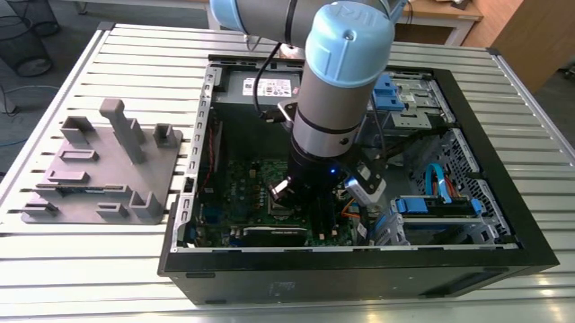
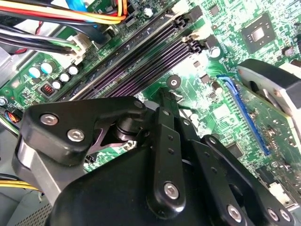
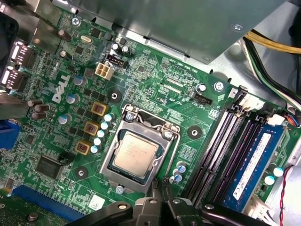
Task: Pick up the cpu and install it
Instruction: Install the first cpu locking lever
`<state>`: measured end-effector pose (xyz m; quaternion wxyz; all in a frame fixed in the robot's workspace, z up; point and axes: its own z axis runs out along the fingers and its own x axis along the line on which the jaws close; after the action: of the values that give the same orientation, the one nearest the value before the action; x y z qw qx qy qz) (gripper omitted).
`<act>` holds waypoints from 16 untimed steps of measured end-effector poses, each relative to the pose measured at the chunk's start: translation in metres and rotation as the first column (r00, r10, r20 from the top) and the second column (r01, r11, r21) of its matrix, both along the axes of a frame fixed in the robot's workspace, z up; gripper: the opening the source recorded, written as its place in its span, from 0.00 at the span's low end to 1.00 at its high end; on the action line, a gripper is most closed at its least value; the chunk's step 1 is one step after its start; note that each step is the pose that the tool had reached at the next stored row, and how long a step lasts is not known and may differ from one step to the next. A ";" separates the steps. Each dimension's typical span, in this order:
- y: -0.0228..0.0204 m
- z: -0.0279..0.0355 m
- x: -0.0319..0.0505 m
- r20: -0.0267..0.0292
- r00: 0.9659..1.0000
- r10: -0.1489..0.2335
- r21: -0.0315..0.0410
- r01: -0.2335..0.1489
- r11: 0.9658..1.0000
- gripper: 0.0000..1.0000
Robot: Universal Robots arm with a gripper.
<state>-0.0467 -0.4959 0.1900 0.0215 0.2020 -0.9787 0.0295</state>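
Black jaws (image 3: 160, 207), shut on nothing, hovered beside the cpu (image 3: 135, 153) seated in its socket (image 3: 141, 151).

One cpu (image 3: 135, 155) in one socket (image 3: 141, 153), one gripper (image 2: 164, 101), four memory slots (image 3: 235, 150) beside it, one memory stick (image 3: 256, 162), one grey fixture (image 1: 104, 168), one computer case (image 1: 503, 134)

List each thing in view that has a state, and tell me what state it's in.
cpu: seated flat in the socket, metal top showing.
socket frame: around the cpu, its top uncovered.
memory stick: standing in its slot.
computer case: side open, lying on the table.
gripper: low inside the case, above the board.
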 end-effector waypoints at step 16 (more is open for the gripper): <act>-0.0046 -0.0027 -0.0001 0.002 1.000 0.000 0.001 0.000 1.000 0.11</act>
<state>-0.0468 -0.5005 0.1873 0.0202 0.2020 -0.9787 0.0293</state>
